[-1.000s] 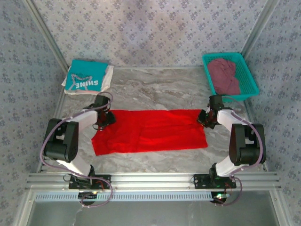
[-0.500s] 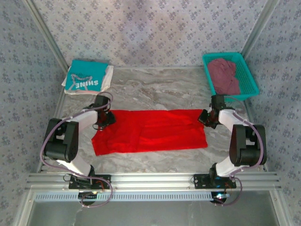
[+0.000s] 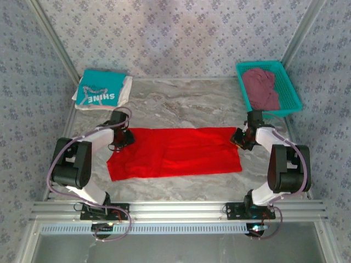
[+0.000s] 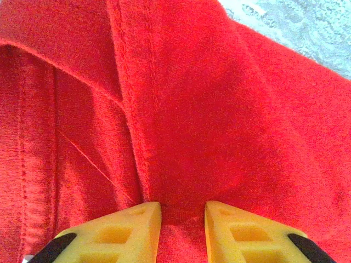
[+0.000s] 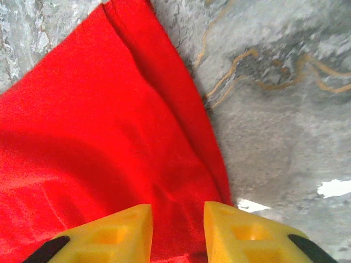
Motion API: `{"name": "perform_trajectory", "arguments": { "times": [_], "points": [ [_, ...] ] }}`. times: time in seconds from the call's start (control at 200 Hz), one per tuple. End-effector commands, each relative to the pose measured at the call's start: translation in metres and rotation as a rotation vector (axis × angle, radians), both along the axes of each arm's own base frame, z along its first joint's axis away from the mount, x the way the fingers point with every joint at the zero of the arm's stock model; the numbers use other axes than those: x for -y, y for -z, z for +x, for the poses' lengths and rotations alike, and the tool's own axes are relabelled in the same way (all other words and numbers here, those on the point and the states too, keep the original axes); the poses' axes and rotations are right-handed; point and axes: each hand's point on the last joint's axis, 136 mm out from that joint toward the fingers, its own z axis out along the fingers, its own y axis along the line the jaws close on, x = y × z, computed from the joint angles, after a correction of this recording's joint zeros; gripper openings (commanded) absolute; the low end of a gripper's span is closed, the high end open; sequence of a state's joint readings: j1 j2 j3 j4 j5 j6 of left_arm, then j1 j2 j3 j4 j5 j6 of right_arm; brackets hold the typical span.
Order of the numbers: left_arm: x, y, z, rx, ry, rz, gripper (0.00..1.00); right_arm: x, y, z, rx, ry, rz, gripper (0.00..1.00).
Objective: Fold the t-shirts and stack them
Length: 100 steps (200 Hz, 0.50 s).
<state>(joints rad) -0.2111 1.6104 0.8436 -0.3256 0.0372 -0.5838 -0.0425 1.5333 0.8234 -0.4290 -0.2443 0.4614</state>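
The bright red t-shirt (image 3: 175,152) lies flat on the marble table as a wide folded band. My left gripper (image 3: 125,137) rests on its upper left corner; in the left wrist view its yellow jaws (image 4: 182,211) stand apart, with creased red cloth (image 4: 208,109) running between them. My right gripper (image 3: 240,138) is at the upper right corner, jaws apart (image 5: 178,213) over the red cloth's edge (image 5: 98,126). The teal "SHINE" t-shirt (image 3: 98,90) lies folded on a white t-shirt (image 3: 126,87) at the far left. The maroon t-shirt (image 3: 262,87) is crumpled in the basket.
A teal plastic basket (image 3: 293,90) stands at the far right corner. Bare marble table (image 3: 186,104) stretches between the stack and the basket, and also in front of the red shirt. Metal frame posts and patterned walls close in both sides.
My right gripper has opened its jaws at the red shirt's right corner, where it was shut before. The shirt and the left arm have not visibly moved.
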Motion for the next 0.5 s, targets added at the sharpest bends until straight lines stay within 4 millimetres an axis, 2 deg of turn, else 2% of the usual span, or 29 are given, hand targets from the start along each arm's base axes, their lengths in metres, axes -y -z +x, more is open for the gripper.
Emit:
{"name": "perform_trajectory", "arguments": {
  "times": [0.0,0.31,0.375,0.495],
  "points": [
    [-0.004,0.008,-0.010,-0.056,0.010,0.021,0.28,-0.012,0.007,-0.004,-0.026,-0.006,0.055,0.38],
    [-0.004,0.008,-0.011,-0.056,0.011,0.023,0.28,-0.024,0.008,0.003,0.012,0.012,0.111,0.38],
    [-0.004,0.009,-0.011,-0.057,0.011,0.023,0.28,-0.023,0.007,0.004,0.022,0.025,0.110,0.34],
    [-0.004,0.010,-0.012,-0.062,0.010,0.025,0.28,-0.020,0.004,0.008,0.043,0.049,0.105,0.21]
  ]
}}
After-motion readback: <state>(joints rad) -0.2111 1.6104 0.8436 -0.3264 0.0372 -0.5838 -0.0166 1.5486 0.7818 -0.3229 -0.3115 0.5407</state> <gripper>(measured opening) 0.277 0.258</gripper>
